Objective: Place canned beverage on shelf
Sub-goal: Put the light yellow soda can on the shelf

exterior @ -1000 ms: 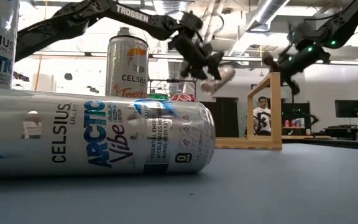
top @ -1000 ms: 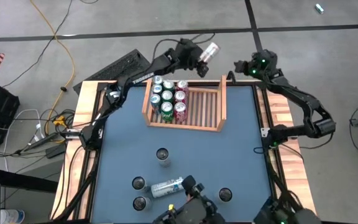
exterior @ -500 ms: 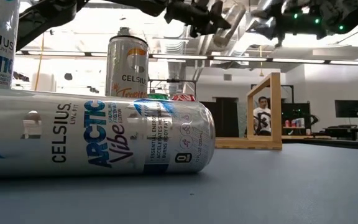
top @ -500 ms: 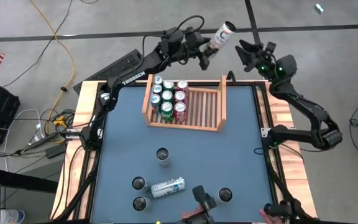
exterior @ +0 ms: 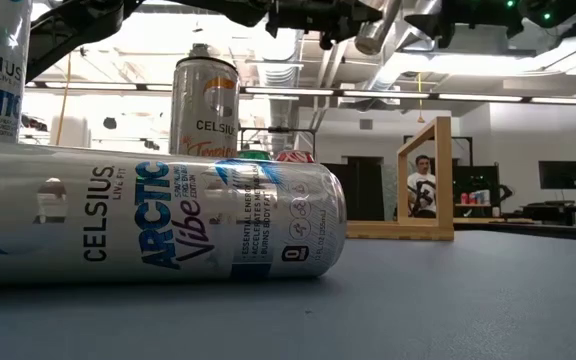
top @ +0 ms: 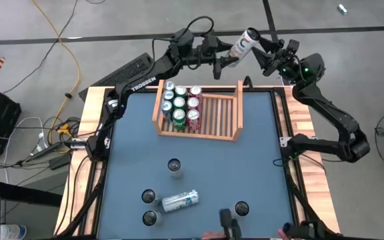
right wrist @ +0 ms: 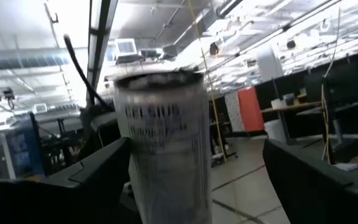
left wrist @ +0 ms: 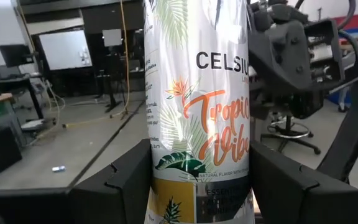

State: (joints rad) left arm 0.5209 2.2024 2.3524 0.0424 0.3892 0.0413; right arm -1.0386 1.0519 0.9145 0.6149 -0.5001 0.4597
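Note:
A slim white Celsius can (top: 244, 43) hangs in the air just beyond the table's far edge, with my left gripper (top: 228, 59) shut on it. It fills the left wrist view (left wrist: 197, 93). My right gripper (top: 267, 49) is open at the can's upper end, with a finger on either side of the can (right wrist: 160, 143). Whether a finger touches the can cannot be told. The wooden shelf (top: 235, 110) sits on the far part of the table. Several cans (top: 180, 105) stand in its left part. My left gripper pinches the can's lower part (left wrist: 166, 193) between its two fingers (left wrist: 120, 186), which lie across the can. The fingers come about level from the table's left. The can is lifted clear and tilted, with its top (top: 252, 33) toward the right arm.
On the near part of the blue table, one can lies on its side (top: 179, 200). Several others stand upright around it (top: 174, 165) (top: 242, 209). The lying can fills the low view (exterior: 158, 225). A person stands far behind the shelf (exterior: 423, 180).
My left gripper has risen and tipped upward, carrying the can higher beyond the table's far edge. My right gripper has also risen, opened, and moved toward the can's top, where its fingers now stand on either side.

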